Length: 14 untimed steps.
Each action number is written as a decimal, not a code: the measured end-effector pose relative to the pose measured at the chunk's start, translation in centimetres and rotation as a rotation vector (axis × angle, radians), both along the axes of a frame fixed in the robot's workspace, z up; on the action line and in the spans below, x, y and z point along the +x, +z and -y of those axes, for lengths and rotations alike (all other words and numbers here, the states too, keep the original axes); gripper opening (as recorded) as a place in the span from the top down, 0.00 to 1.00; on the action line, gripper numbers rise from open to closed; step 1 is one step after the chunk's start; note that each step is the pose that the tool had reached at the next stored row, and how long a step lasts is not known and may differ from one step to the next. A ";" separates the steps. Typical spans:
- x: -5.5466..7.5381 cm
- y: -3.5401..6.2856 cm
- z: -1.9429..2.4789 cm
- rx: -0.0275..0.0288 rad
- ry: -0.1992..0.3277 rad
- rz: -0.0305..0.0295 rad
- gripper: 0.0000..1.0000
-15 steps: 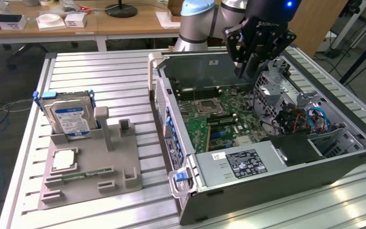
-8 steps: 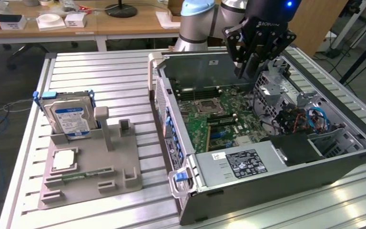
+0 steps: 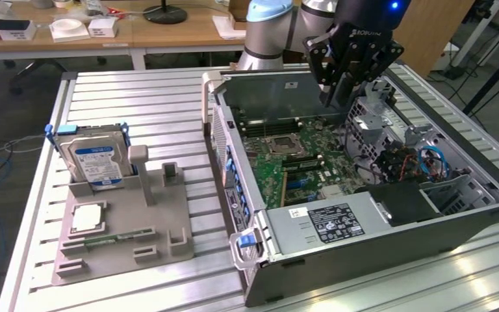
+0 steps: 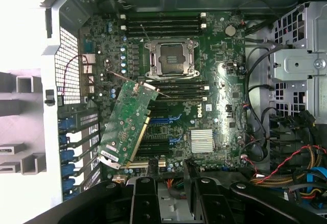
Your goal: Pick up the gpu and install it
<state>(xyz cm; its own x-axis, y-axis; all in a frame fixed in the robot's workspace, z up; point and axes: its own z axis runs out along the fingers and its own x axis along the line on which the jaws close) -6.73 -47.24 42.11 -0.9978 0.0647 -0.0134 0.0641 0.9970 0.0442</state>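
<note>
1. The pincer (image 3: 345,91) hangs over the far end of the open computer case (image 3: 379,257), released, its fingers (image 4: 145,196) apart with nothing between them.
2. The gpu (image 4: 127,124) lies askew, green face up, across the expansion slots of the motherboard (image 4: 219,81).
3. On the worktop (image 3: 128,97), a hard drive (image 3: 93,159) stands in a grey holder (image 3: 167,221).

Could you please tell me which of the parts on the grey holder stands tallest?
The blue-labelled silver hard drive, upright on edge; the square silver processor and narrow green memory stick sit low in the grey plastic holder.
</note>
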 end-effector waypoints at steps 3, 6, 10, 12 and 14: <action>0.0 0.19 0.00 -0.0004 0.000 -0.0002 0.66; 0.0 1.66 0.00 -0.0001 0.000 0.0000 0.66; -0.1 1.93 -0.11 0.0001 0.000 0.0002 0.66; -0.4 1.70 -0.46 0.0002 -0.001 0.0007 0.66; -1.0 1.29 -1.11 0.0001 -0.002 0.0015 0.66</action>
<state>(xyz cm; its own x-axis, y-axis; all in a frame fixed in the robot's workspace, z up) -7.78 -46.12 43.40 -0.9977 0.0665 -0.0149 0.0658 0.9968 0.0444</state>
